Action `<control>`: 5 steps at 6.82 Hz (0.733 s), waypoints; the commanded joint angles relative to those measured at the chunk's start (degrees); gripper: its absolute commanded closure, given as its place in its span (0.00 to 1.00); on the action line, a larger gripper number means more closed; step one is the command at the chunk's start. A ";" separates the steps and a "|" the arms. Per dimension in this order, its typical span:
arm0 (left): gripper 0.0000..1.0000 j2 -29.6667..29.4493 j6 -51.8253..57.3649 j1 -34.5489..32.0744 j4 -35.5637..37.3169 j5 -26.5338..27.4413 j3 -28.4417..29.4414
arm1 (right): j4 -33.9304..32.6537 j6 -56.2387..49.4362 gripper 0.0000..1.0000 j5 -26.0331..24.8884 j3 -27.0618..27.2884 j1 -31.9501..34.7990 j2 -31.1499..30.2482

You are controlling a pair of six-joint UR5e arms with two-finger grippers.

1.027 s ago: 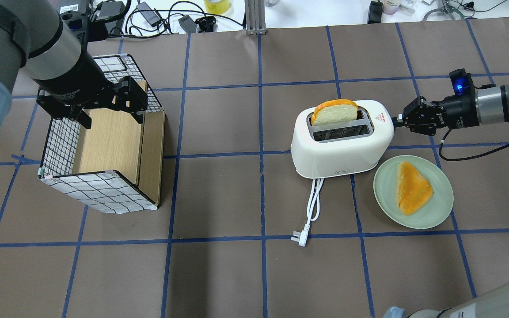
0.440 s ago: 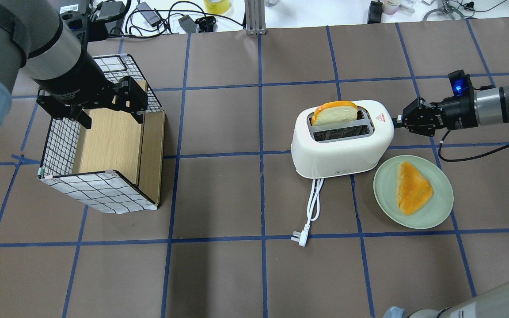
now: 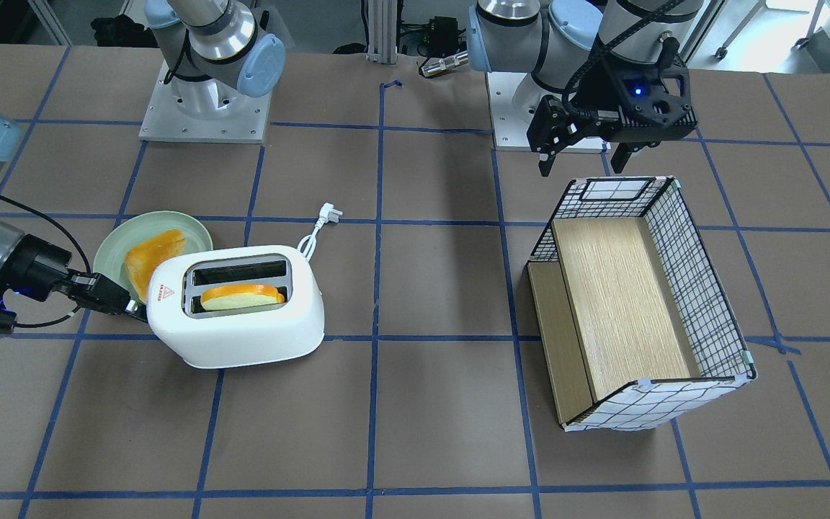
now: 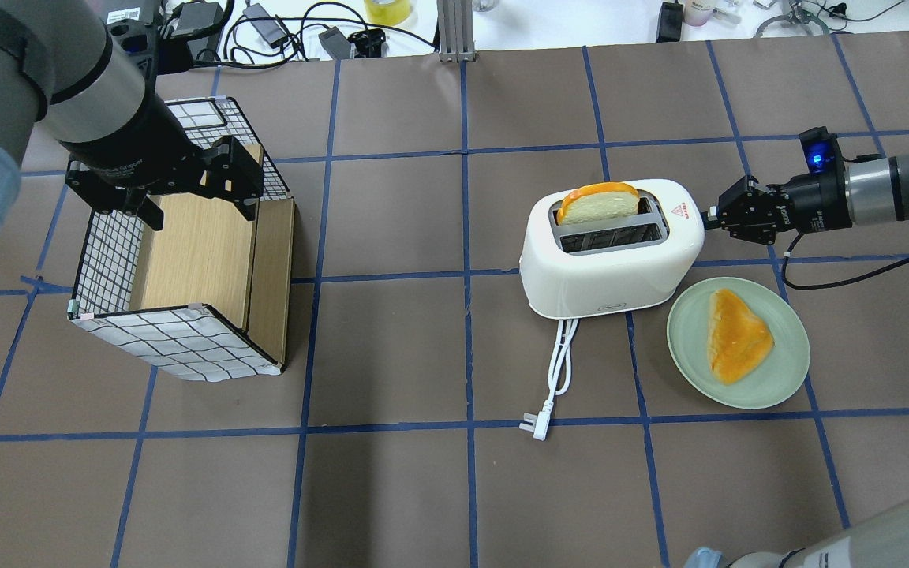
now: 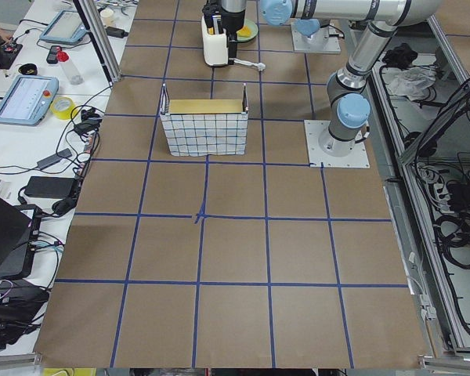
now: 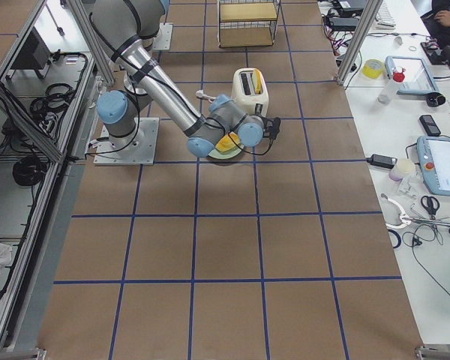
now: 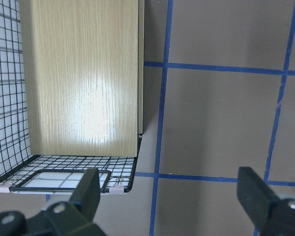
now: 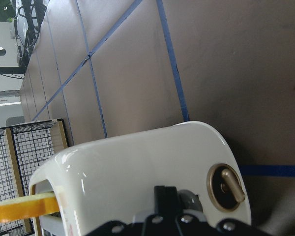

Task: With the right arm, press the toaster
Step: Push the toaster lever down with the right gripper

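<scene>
The white toaster (image 4: 612,268) stands right of the table's middle, with a slice of toast (image 4: 598,201) in its far slot. It also shows in the front view (image 3: 242,335). My right gripper (image 4: 708,215) is shut, and its tip touches the toaster's right end, below the red triangle sticker (image 4: 681,209). In the right wrist view the closed fingertips (image 8: 166,195) sit on the grey lever, beside a round knob (image 8: 226,187). My left gripper (image 4: 194,201) is open and empty above the wire basket (image 4: 178,339).
A pale green plate (image 4: 786,363) with a second toast slice (image 4: 735,335) lies just in front of the toaster's right end. The toaster's white cord and plug (image 4: 555,379) trail toward me. The checked basket with its wooden insert stands at the left.
My right gripper has moved lower at the toaster's end, and the toast has sunk a little into its slot. The left arm has not moved.
</scene>
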 commanded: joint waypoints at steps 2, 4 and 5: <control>0.00 0.00 0.00 0.00 0.00 0.02 0.00 | 0.02 0.50 1.00 -0.44 0.00 0.00 -0.78; 0.00 0.00 0.00 0.00 0.00 0.02 0.00 | 0.11 1.12 1.00 -1.23 -0.79 0.09 -2.27; 0.00 0.00 0.00 0.00 0.00 0.02 0.00 | 0.20 1.99 1.00 -1.23 -0.97 0.09 -3.06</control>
